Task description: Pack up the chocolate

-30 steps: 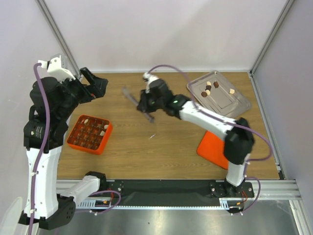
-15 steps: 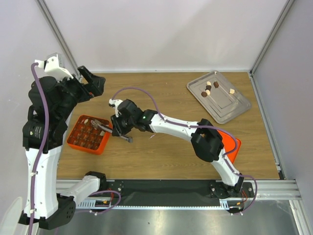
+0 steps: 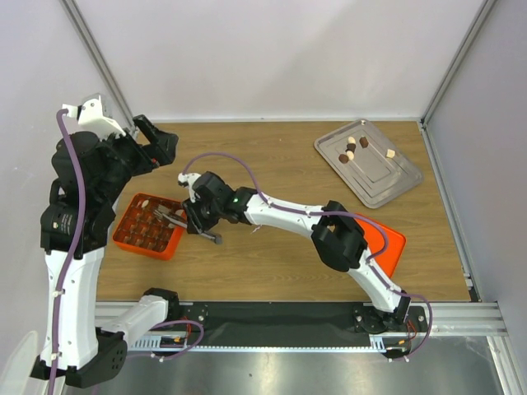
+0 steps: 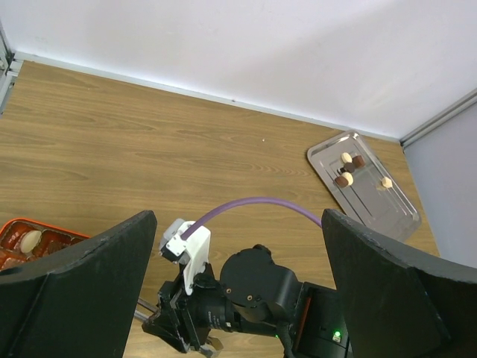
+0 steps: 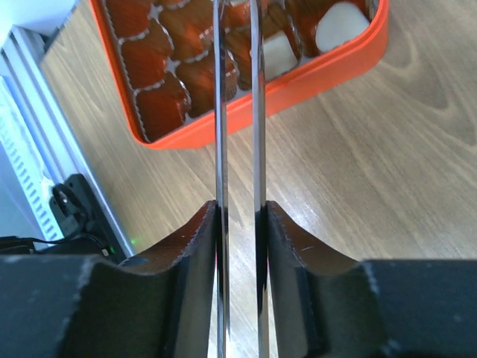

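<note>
Several chocolate pieces (image 3: 352, 148), dark brown and cream, lie on the metal tray (image 3: 395, 177); they also show in the left wrist view (image 4: 346, 170). More pieces fill cells of the orange gridded box (image 3: 125, 237), dark ones (image 5: 160, 104) and cream ones (image 5: 339, 22). My right gripper (image 3: 198, 218) (image 5: 241, 216) is shut on thin metal tongs (image 3: 169, 216) (image 5: 220, 112), whose blades reach over the box's back-right cells. The tips are cut off, so I cannot tell whether they hold a piece. My left gripper (image 3: 156, 140) (image 4: 238, 216) is open and empty, raised above the back left.
An orange lid (image 3: 387, 243) lies on the wooden table at the front right, partly under my right arm. The right arm stretches across the table's middle. The tray (image 4: 380, 205) sits at the back right, by the corner post.
My right arm has swung left from the table's middle back to the orange box, carrying the tongs. In the last half second it only edged a little further left. The left arm has barely moved.
</note>
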Robot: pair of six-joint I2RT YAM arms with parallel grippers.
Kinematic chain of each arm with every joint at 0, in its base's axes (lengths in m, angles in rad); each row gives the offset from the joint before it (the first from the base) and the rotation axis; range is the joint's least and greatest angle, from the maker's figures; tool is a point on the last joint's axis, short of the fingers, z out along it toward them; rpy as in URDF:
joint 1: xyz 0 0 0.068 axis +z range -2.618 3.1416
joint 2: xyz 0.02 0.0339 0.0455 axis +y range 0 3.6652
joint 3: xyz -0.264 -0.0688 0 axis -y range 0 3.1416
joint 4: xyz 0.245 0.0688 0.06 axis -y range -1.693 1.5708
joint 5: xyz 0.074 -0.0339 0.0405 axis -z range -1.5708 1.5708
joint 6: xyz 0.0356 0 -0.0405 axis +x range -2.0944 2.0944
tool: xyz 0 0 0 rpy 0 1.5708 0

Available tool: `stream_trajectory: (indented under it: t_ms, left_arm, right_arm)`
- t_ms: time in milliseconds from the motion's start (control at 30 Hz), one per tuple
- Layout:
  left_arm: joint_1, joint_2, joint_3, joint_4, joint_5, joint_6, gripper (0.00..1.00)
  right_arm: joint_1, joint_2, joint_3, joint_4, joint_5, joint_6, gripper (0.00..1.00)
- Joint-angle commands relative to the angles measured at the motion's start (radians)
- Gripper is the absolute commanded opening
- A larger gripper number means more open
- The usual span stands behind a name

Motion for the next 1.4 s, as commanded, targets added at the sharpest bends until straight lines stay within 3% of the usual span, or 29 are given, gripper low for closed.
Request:
stream_trajectory:
  t_ms: [0, 200, 500, 733, 1033, 1200, 1367]
  left_arm:
    - [0.006, -0.005, 0.021, 0.009, -0.019, 0.018, 1.00]
    - [0.006, 0.003, 0.021, 0.016, 0.000, 0.006, 1.00]
    - [0.006, 0.015, 0.057, -0.002, -0.006, 0.018, 1.00]
    - [0.006, 0.011, 0.031, 0.010, 0.022, 0.006, 1.00]
    - [0.007, -0.017, -0.101, 0.073, 0.092, -0.017, 1.00]
    - [0.006, -0.015, -0.172, 0.113, 0.129, -0.034, 1.00]
    - [0.006, -0.003, -0.176, 0.131, 0.157, -0.042, 1.00]
  right_arm:
    - [0.010, -0.001, 0.054, 0.000, 0.005, -0.027, 0.37]
    - [0.007, -0.037, 0.064, -0.005, 0.053, -0.053, 0.44]
    - [-0.039, -0.162, 0.083, -0.030, 0.091, -0.061, 0.43]
    - [-0.158, -0.392, -0.128, -0.034, 0.134, -0.062, 0.42]
    - [-0.602, -0.712, -0.474, -0.132, 0.284, -0.096, 0.44]
    - [-0.836, -0.723, -0.560, -0.142, 0.235, -0.139, 0.46]
    - [-0.951, -0.662, -0.545, -0.171, 0.356, -0.122, 0.48]
